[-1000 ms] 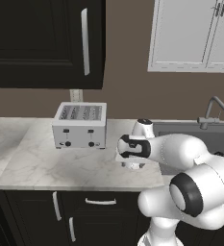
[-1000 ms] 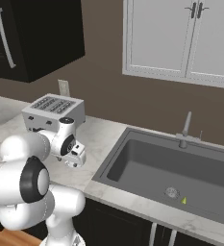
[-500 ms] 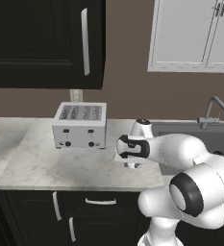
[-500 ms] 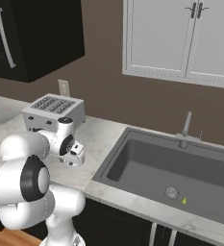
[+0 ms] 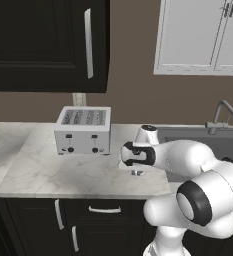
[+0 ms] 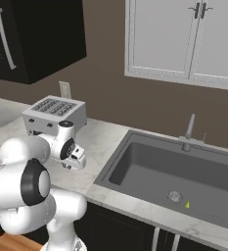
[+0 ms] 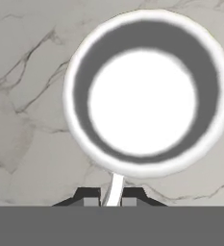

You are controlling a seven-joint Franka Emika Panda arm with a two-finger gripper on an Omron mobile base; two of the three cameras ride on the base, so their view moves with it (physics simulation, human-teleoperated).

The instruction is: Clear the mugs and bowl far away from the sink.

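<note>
A squat white mug (image 7: 142, 93) stands upright on the marble counter (image 7: 27, 120), seen from straight above in the hand view. Its thin white handle points down between my two dark fingertips (image 7: 88, 196), and my gripper (image 7: 113, 198) is shut on that handle. From the base cameras, my gripper (image 5: 134, 171) (image 6: 79, 163) hangs low over the counter, just left of the sink (image 6: 169, 169), and the hand hides the mug. The bowl is out of view.
A silver toaster (image 5: 84, 130) (image 6: 54, 113) stands at the back of the counter, left of the hand. A grey faucet (image 6: 189, 130) (image 5: 221, 114) rises behind the sink. Dark upper cabinets (image 5: 43, 45) hang over the toaster. The counter's front edge (image 5: 78, 190) lies close below the hand.
The jaws have closed from wide open onto the mug's handle. The arm has hardly moved.
</note>
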